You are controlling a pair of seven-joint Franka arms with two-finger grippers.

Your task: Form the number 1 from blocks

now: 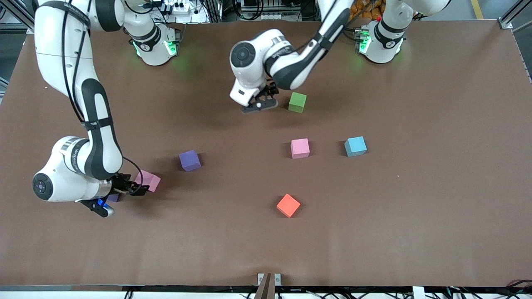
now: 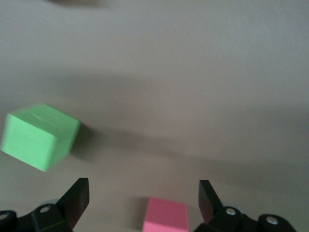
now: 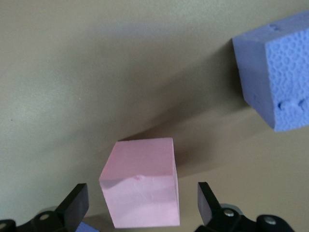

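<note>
R gripper point(image 1: 124, 192) sits low w/ jaws spread around the pink block point(image 1: 150, 180) at the right arm's end of the table, purple block point(image 1: 190, 160) nearby; center fingers point(image 3: 72, 205) on opposite flat faces, drop fully, then squeeze. L gripper point(image 1: 261, 102) sweeps spread past the green cube point(image 1: 297, 102); other pink block point(image 1: 300, 148), light blue block point(image 1: 355, 146), red block point(image 1: 288, 205) lie apart mid-table.

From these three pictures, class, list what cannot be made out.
- Front view: the right pincer covers part of the pale pink block.
- Front view: something purple under that arm is mostly hidden.
- Left wrist view: the green block is blurred; the darker pink block is cut off by the edge.
</note>
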